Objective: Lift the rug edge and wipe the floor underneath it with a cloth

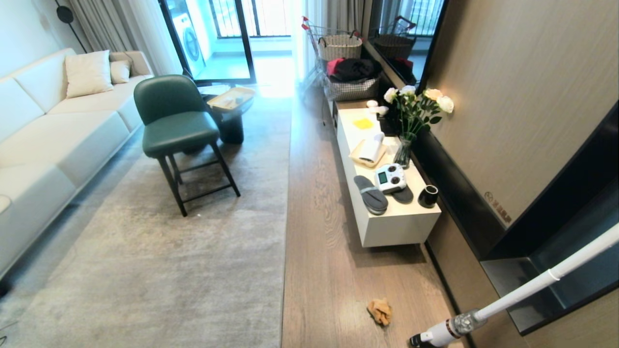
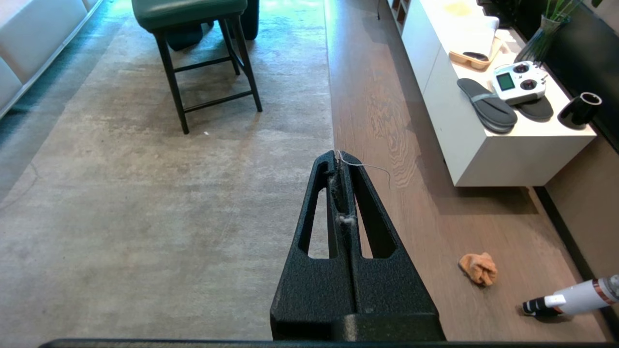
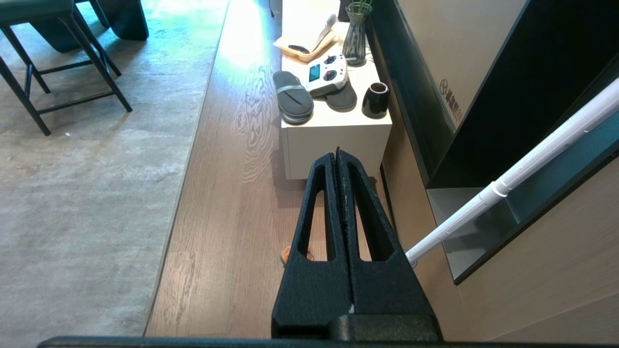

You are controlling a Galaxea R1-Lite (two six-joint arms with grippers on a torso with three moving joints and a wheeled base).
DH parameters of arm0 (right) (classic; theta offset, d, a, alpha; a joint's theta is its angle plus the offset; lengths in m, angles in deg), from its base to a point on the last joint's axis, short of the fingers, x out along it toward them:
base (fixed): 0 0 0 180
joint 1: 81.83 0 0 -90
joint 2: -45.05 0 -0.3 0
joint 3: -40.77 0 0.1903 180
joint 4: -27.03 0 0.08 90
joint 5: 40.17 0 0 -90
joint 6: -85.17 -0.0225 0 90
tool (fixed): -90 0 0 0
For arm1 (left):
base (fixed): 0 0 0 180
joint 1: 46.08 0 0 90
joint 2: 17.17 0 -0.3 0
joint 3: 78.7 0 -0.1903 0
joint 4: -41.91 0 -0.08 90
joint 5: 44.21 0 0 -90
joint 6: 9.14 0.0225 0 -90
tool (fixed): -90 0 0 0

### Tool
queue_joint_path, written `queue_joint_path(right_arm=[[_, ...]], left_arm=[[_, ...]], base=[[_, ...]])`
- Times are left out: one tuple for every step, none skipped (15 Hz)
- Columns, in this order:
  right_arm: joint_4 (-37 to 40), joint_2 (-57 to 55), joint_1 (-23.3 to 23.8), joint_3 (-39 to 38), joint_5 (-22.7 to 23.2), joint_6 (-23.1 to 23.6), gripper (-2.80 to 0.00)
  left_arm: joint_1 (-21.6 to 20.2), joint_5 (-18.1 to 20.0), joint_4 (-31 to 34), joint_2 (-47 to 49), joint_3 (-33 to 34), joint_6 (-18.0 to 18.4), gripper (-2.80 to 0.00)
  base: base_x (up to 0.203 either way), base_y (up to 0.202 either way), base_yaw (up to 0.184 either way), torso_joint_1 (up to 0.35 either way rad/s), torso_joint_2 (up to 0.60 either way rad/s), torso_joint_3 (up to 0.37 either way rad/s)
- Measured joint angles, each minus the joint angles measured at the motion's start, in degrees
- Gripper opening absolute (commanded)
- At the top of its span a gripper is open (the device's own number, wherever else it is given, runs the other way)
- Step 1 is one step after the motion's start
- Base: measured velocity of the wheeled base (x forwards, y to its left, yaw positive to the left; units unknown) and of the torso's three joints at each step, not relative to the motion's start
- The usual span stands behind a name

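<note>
In the head view we saw neither arm; only the wrist views showed the left gripper (image 2: pixel 340 157) and right gripper (image 3: pixel 337 153), each with fingers pressed together on nothing, held above the floor (image 1: pixel 329 270). The right gripper hid most of the cloth (image 1: pixel 380 311), which lay crumpled on the planks near a white stick vacuum (image 1: pixel 512 295), apart from the rug edge (image 1: pixel 286 203). Grey slippers (image 1: pixel 371 194) lay on the low white table (image 1: pixel 401 224). A green chair (image 1: pixel 176 126) stood on the rug.

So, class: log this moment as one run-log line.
left gripper shut, empty | right gripper shut, empty | cloth on floor | rug edge flat
</note>
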Motion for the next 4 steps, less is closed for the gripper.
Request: queue_joint_path(right_arm=[[0.12,0.00,0.00,0.00,-0.19,-0.61,-2.80],[-0.05,0.00,0.00,0.00,-0.68,-1.05,-2.80],[-0.05,0.00,0.00,0.00,-0.88,-1.32,-2.80],[-0.07,0.00,0.00,0.00,-0.93,-1.38,-2.80]], left_arm=[[0.00,0.01,0.00,0.00,0.00,0.00,-2.80],[0.00,-0.01,0.00,0.00,0.00,0.00,-2.80],[0.00,-0.01,0.02,0.00,0.00,0.00,-2.80],[0.00,-0.03,0.00,0.00,0.00,0.00,-2.80]], base=[[0.000,0.000,0.000,0.000,0.00,0.000],[0.000,0.000,0.000,0.000,0.00,0.000],[0.000,0.000,0.000,0.000,0.00,0.000],[0.000,0.000,0.000,0.000,0.00,0.000]])
